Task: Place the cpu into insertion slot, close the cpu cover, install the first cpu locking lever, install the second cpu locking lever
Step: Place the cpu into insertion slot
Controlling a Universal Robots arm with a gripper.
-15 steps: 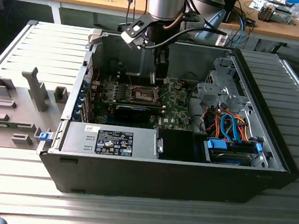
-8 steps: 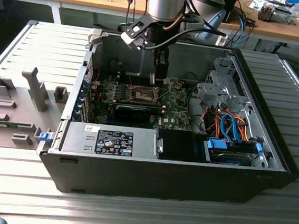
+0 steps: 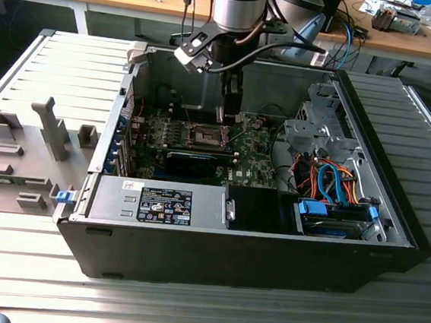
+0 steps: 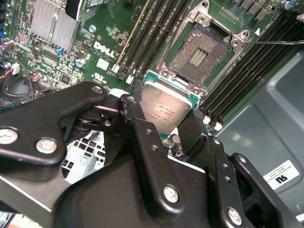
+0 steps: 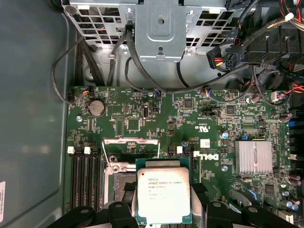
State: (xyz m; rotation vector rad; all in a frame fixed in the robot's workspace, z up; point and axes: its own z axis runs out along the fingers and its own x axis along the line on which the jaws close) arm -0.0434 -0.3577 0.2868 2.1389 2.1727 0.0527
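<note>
Currently held: cpu (image 4: 166, 107), silver top up, gripped by two opposite edges and hanging in the air, not seated; it looks roughly level in the first wrist view (image 5: 164, 194).
End effector (image 4: 164, 118): clamped on the cpu, with black fingers (image 4: 142, 137) pressing on either side.
Insertion slot (image 4: 199, 54): empty with its contact field bare; the chip sits just short of it, near one edge of its metal rim.
Cpu cover (image 5: 130, 141): seems to stand raised at the slot's far edge, though I cannot be sure.
Circuit board (image 4: 109, 33): carries the slot near its middle, between rows of long black memory sockets.
Computer case (image 3: 229, 262): lies open on the ribbed surface (image 3: 186, 304).
Risk, alignment: a chip lowered off-square or tilted would likely bend the contacts.
Risk, grip: with only the thin edges held, a slip could drop the chip onto the socket.
</note>
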